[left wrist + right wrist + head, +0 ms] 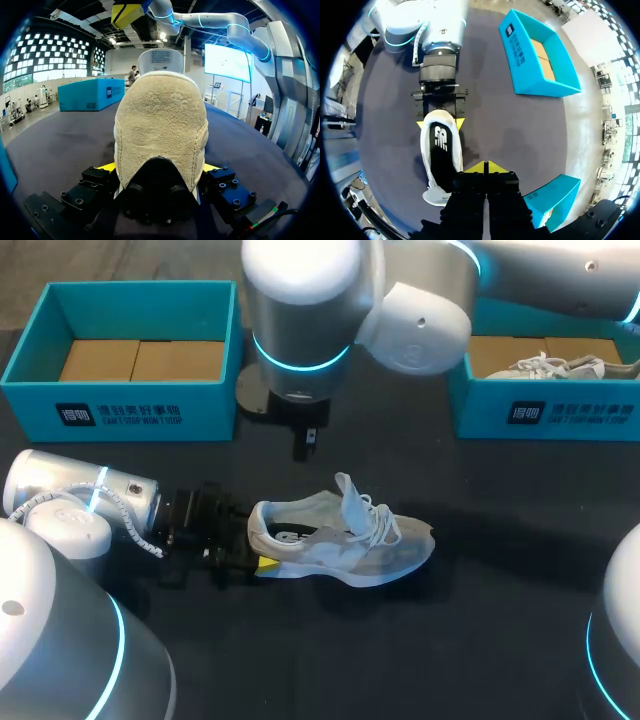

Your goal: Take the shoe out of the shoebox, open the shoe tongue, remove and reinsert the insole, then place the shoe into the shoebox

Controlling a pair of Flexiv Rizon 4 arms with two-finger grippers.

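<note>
Left gripper [159, 167] clamps the shoe [161, 125] (heel end, upright).

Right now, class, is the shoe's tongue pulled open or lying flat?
Open: the tongue stands up from the shoe, and the insole shows inside.

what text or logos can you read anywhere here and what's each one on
left shoebox front: white print, too blurred to read
right shoebox front: same print, blurred
insole in the shoe: white logo, no readable words
shoe tongue label: print too small to read
</note>
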